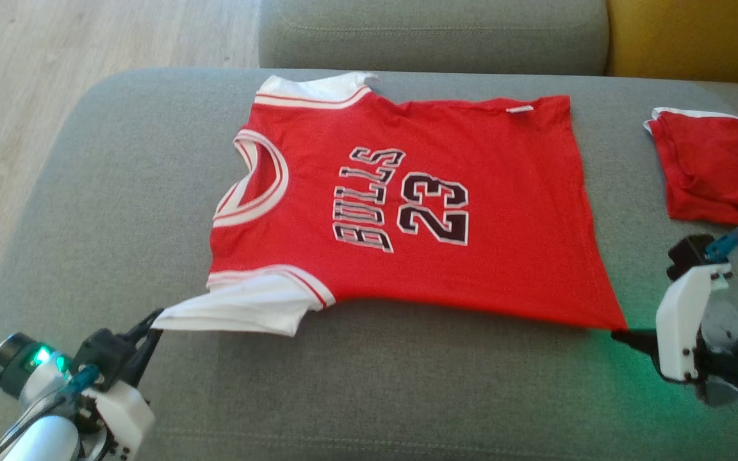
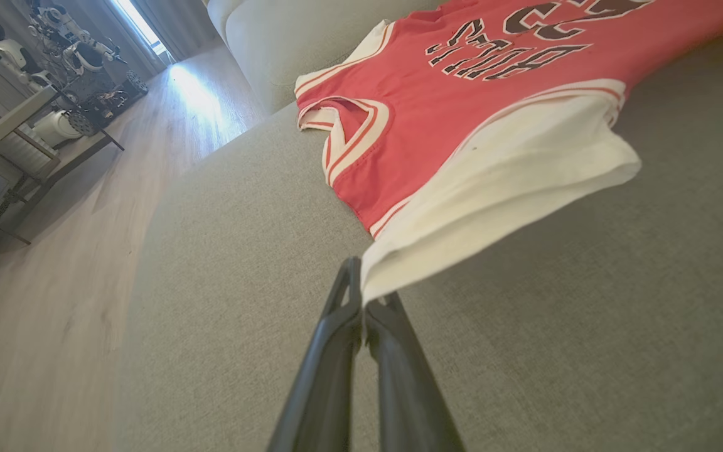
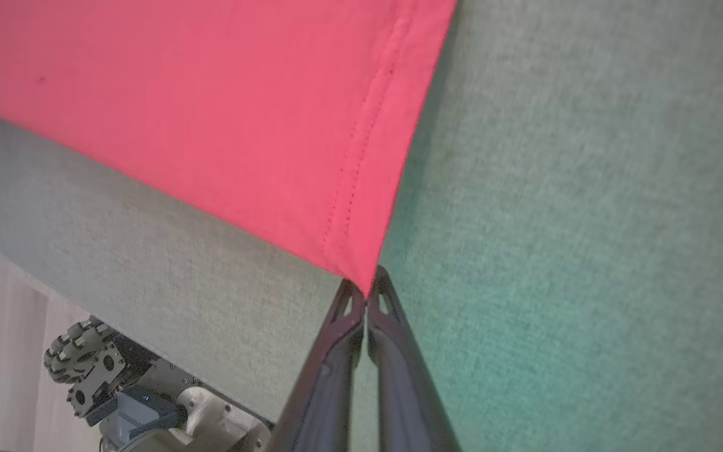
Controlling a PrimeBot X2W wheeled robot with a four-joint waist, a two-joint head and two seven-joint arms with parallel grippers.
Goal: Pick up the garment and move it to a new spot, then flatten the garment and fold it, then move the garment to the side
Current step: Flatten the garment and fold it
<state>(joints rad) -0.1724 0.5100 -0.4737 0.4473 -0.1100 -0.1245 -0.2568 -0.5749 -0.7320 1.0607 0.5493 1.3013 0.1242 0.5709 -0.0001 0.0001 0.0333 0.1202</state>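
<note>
Head view: red cotton jersey [image 1: 407, 205] flat on grey sofa [image 1: 119, 192]; left gripper [image 1: 154, 318] pinching white sleeve, right gripper [image 1: 619, 333] pinching hem corner.

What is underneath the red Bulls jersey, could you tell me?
The grey sofa seat shows all round the jersey, so it lies on that. Anything directly beneath the cloth is covered and cannot be seen.

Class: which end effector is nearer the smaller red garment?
Right. The right end effector grips the jersey hem close to the smaller red garment; the left end effector grips the sleeve, far across.
</note>
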